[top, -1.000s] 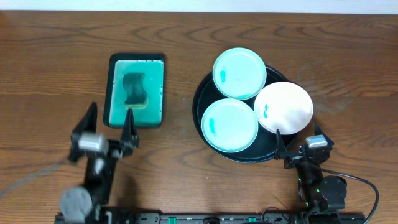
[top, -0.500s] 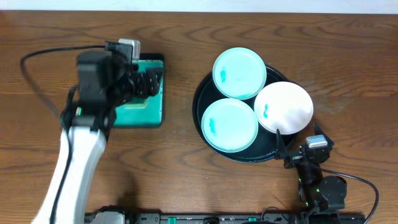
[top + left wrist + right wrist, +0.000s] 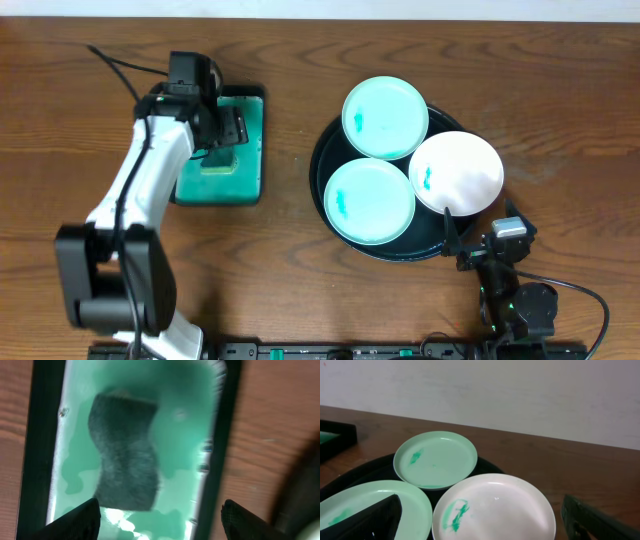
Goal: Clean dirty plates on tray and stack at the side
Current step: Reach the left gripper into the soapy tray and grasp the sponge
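A sponge left of the tray is overhung by the left gripper, jaws released. The right gripper is held beside the tray, jaws spread, empty.

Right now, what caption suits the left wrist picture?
Open left hand poised above a dark sponge lying in the teal-green tray.

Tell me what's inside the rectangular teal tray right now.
A dark sponge lies flat in the rectangular tray, on a teal-green film. From overhead, the left arm mostly covers the sponge, so only the wrist view shows it clearly.
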